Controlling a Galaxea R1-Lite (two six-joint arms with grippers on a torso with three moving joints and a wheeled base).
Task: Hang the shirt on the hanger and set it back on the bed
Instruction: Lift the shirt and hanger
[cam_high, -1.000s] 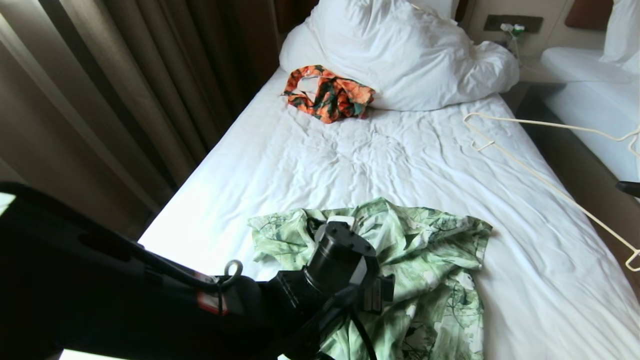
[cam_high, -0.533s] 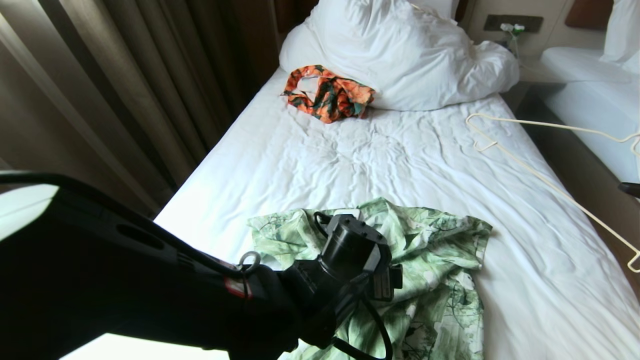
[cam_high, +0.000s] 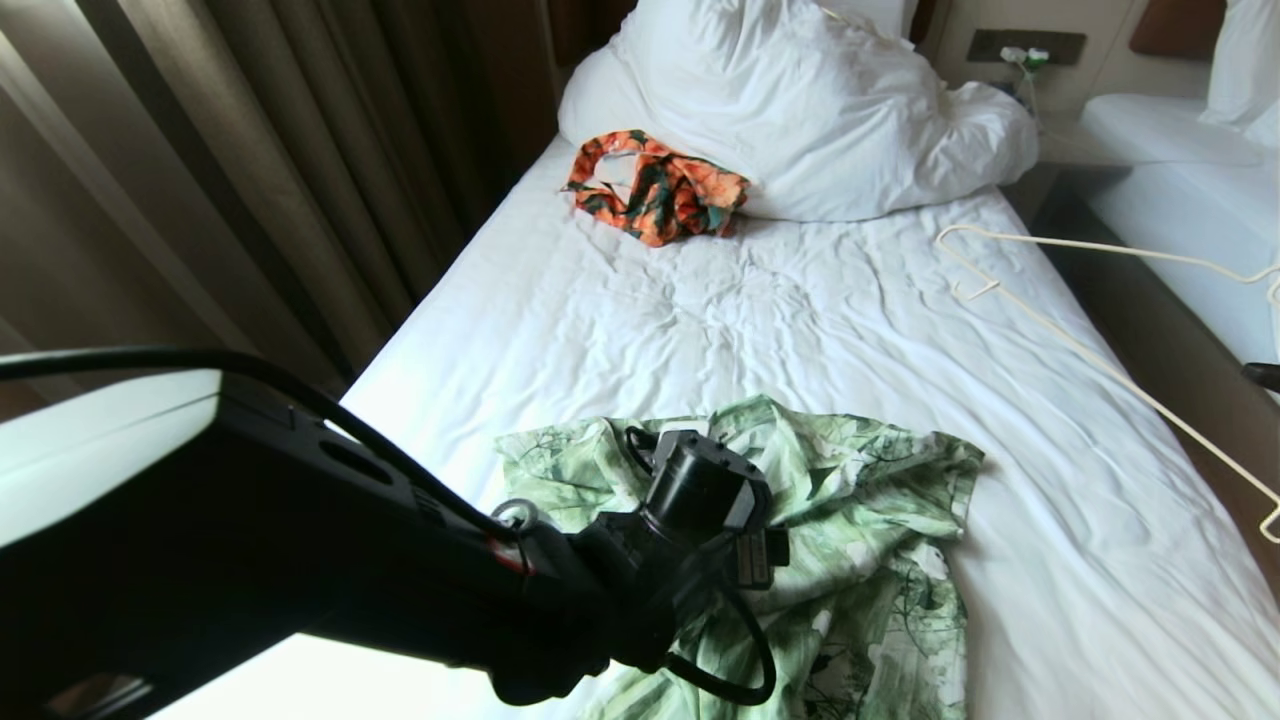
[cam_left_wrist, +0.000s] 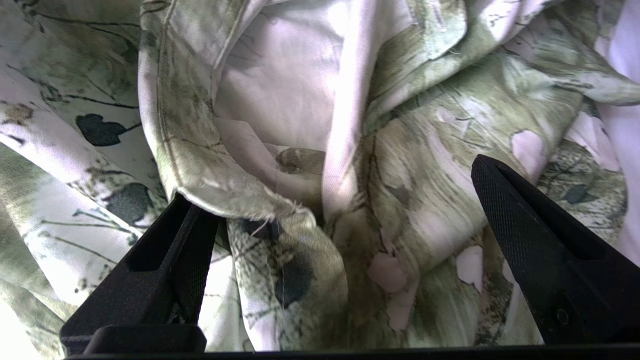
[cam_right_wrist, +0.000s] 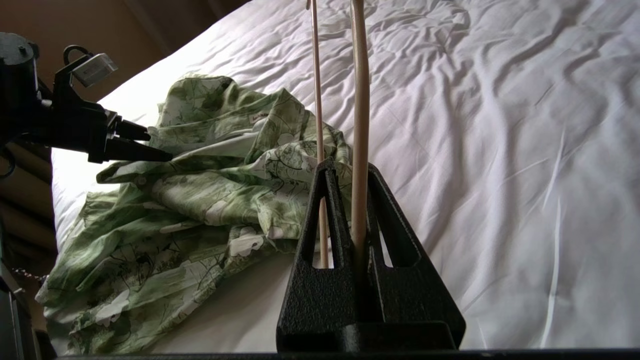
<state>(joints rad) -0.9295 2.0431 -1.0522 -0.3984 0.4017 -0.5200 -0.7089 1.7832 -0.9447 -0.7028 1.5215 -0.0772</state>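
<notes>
Left pincer (cam_left_wrist: 330, 200) is hanging wide open, gripping nothing, fingers straddling the crumpled collar area of the shirt (cam_high: 850, 510). Right pincer (cam_right_wrist: 350, 175) is clamping shut on the hanger (cam_right_wrist: 359, 100), holding it over the bed's right edge. Shirt is lying bunched at the near end of the bed (cam_high: 700, 310). An orange floral garment (cam_high: 655, 188) is sitting against the pillow (cam_high: 800, 100).

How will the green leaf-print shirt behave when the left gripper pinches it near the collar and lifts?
The shirt lies bunched in soft folds, so it will likely droop and trail rather than hold shape. The left gripper stands open over layered folds, so it may catch several layers. The fabric looks thin, probably light and easy to lift.
</notes>
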